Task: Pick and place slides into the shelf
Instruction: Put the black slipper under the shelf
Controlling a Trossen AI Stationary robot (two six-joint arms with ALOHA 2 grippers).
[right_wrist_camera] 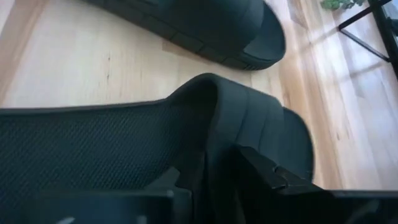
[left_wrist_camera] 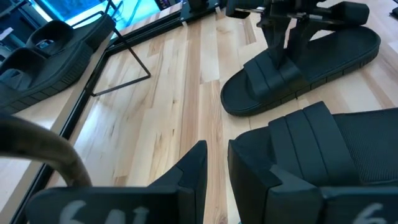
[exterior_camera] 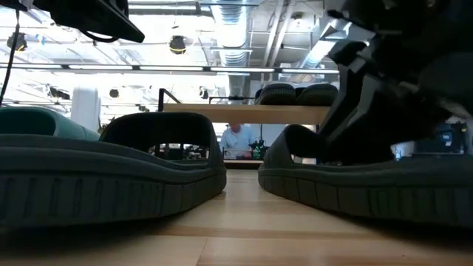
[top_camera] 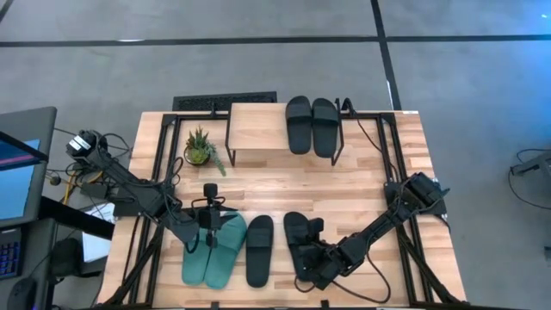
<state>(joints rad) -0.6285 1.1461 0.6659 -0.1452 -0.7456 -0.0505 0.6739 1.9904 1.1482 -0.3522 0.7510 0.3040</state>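
On the wooden worktop, the shelf stands at the far edge with one black pair on its board. Near the front edge lie the teal pair, a lone black slide and another black slide. The right hand pinches that last slide's strap. The left hand hovers over the teal pair, fingers slightly spread.

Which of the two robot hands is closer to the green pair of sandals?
Left. The left gripper hovers right over the teal slides; the right gripper is farther off, at a black slide.
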